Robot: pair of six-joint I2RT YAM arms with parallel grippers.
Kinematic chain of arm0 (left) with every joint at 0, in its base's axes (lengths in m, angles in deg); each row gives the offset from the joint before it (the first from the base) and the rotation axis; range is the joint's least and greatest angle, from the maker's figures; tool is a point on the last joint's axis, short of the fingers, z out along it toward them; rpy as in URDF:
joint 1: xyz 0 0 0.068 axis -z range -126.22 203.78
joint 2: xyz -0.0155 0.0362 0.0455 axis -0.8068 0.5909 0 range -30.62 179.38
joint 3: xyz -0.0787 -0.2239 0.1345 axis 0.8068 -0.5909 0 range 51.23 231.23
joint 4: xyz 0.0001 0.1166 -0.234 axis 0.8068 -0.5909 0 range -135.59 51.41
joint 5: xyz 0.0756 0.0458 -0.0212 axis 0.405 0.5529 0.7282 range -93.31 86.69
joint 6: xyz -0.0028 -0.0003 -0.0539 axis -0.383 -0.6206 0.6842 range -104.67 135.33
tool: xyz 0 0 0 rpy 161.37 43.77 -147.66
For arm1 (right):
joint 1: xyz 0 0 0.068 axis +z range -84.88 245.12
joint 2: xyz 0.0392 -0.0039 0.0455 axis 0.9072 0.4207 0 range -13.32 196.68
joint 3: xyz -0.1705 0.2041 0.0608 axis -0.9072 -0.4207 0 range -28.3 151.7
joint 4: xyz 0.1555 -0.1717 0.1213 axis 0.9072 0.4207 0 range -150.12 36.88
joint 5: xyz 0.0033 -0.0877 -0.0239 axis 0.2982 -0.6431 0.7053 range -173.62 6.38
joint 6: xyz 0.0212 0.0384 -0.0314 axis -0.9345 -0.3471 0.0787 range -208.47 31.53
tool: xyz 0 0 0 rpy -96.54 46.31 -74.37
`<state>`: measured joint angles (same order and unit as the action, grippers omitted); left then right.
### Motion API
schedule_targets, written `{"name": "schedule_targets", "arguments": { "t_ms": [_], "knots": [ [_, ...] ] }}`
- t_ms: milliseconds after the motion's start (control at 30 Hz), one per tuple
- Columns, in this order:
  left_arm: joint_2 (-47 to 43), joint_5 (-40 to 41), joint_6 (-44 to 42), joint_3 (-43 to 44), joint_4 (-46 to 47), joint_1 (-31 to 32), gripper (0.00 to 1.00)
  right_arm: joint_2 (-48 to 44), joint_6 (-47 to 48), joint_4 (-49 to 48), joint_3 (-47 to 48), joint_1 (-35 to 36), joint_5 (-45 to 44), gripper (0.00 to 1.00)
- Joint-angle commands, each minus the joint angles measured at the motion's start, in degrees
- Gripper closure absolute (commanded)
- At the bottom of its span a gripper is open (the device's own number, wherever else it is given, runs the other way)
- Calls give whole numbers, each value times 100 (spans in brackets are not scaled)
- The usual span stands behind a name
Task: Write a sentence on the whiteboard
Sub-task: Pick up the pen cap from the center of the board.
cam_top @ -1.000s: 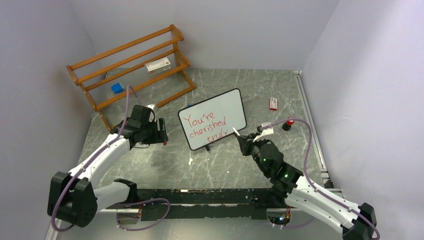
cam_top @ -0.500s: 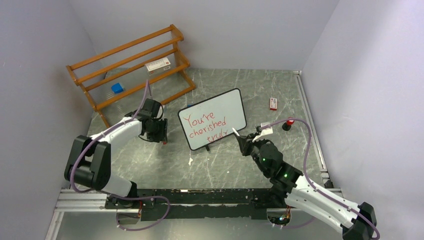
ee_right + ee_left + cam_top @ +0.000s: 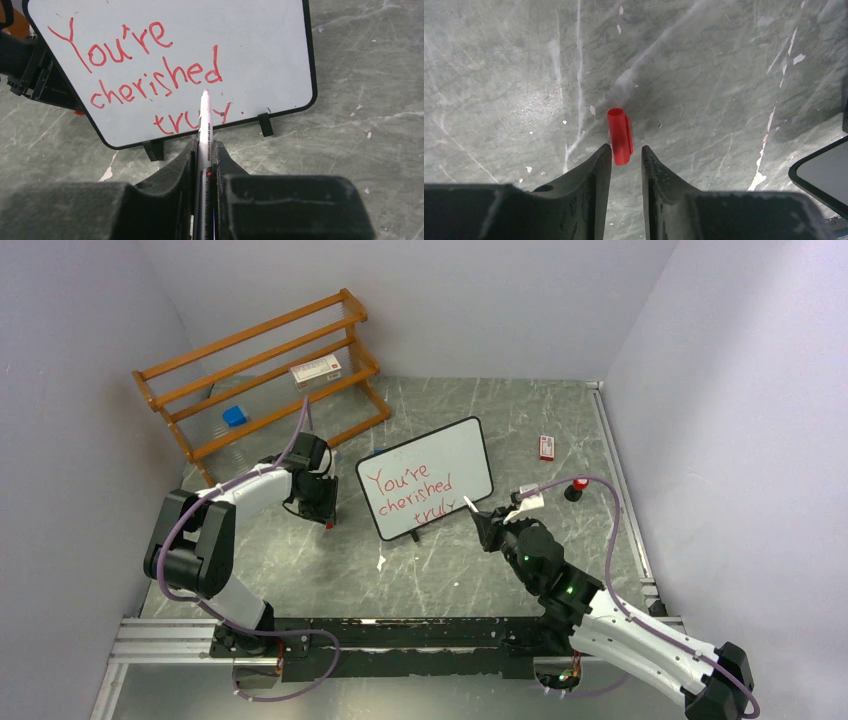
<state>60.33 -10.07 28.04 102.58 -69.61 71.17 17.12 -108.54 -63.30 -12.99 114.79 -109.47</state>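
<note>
Since a second ago the left gripper (image 3: 626, 150) has been turned down over a red cap (image 3: 619, 135) lying on the tabletop (image 3: 724, 75). The cap's near end is flanked by the narrowed jaws, though whether it is already pinched cannot be told. A white marker (image 3: 204, 120) is clamped in the pressed-together jaws of the right gripper (image 3: 203, 145) and pointed at the whiteboard (image 3: 270, 45), which is stood between the two grippers with the sentence (image 3: 150, 75) written on it in red.
</note>
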Motion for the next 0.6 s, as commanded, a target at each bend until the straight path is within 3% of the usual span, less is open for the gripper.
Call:
{"name": "schedule_targets", "arguments": {
  "t_ms": [0,567],
  "knots": [
    [107,-211,-130,0,8,-42,68,-9,62,-139,-63,-28,23,100],
    [143,-195,-132,-275,70,-39,88,-28,65,-139,-77,-28,20,100]
  ]
}}
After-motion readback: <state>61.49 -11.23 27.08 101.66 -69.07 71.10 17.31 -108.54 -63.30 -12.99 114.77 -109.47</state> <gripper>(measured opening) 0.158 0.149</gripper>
